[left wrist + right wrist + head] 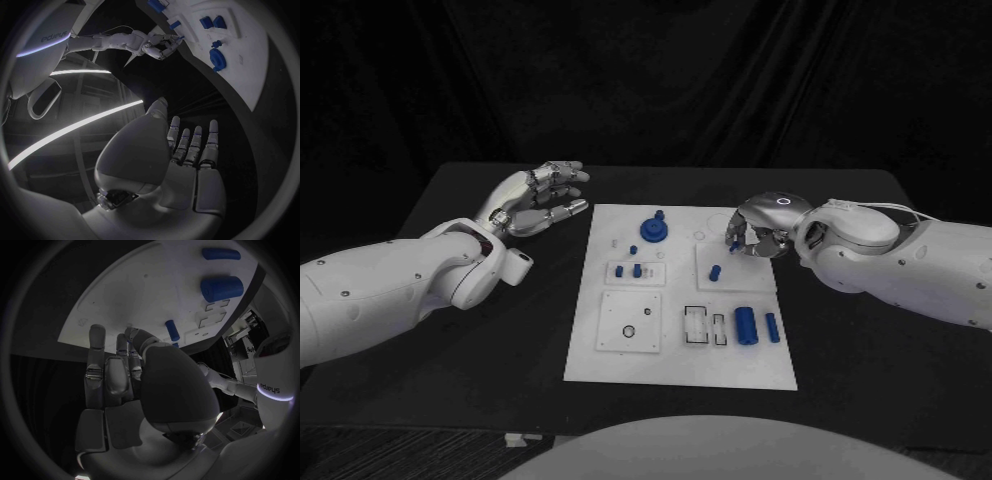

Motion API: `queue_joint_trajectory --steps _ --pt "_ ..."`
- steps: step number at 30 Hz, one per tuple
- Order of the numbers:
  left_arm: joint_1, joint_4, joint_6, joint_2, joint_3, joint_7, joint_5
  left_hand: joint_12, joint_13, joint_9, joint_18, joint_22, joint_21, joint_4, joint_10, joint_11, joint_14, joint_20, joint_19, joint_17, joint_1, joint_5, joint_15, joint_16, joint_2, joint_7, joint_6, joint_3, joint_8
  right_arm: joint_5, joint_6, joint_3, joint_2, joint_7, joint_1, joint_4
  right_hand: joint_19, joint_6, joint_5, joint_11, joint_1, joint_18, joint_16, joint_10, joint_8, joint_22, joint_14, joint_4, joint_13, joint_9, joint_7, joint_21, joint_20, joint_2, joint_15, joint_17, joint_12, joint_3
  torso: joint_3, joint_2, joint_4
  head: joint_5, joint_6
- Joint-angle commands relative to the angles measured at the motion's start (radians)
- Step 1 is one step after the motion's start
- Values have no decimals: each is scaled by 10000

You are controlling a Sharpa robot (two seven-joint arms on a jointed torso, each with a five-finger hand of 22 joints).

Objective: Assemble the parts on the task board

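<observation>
Plainly, the task board carries blue parts; right robot hand pinches one, left robot hand spread empty.

left hand hovering with fingers loosely apart, holding nothing | right hand reaching forward, fingertips curling downward, grasp unclear

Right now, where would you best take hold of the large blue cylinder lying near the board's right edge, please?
Probably across its middle, from above: the large blue cylinder lies flat on the task board, its round flanks exposed, though a slimmer blue pin lies close beside it.
</observation>
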Motion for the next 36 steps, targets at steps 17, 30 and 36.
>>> queue_joint_trajectory --steps 17,30,36 --pt "-24 -42 156 55 10 555 74 88 -57 -65 81 -8 134 -68 -3 110 139 -9 214 12 81 63 43 98 121 106 2 -90 68 349 499 7 -704 -389 552 2219 104 79 -39 33 -255 109 -126 306 -348 47 27 227 -369 294 123 -101 24 -82 -10 -87 -476 -47 0 -14 10 154 0" --pt "-53 -65 225 118 9 460 74 100 -84 -91 76 -9 167 -92 -5 148 173 -4 279 11 109 71 68 130 161 109 -3 -97 65 -80 1354 6 310 -517 373 2455 113 21 9 69 -265 127 -165 324 -511 -6 31 246 -510 179 165 -323 36 -122 12 -140 -672 5 6 -18 2 331 0" --pt "-62 -77 267 201 9 437 74 97 -88 -93 75 -9 169 -93 -6 151 177 -4 283 11 110 70 72 134 164 109 -4 -99 65 -403 1696 6 1017 -484 134 2196 89 25 59 81 -265 142 -192 331 -551 -38 16 239 -552 147 176 -479 43 -141 22 -175 -730 21 6 -21 9 354 0"
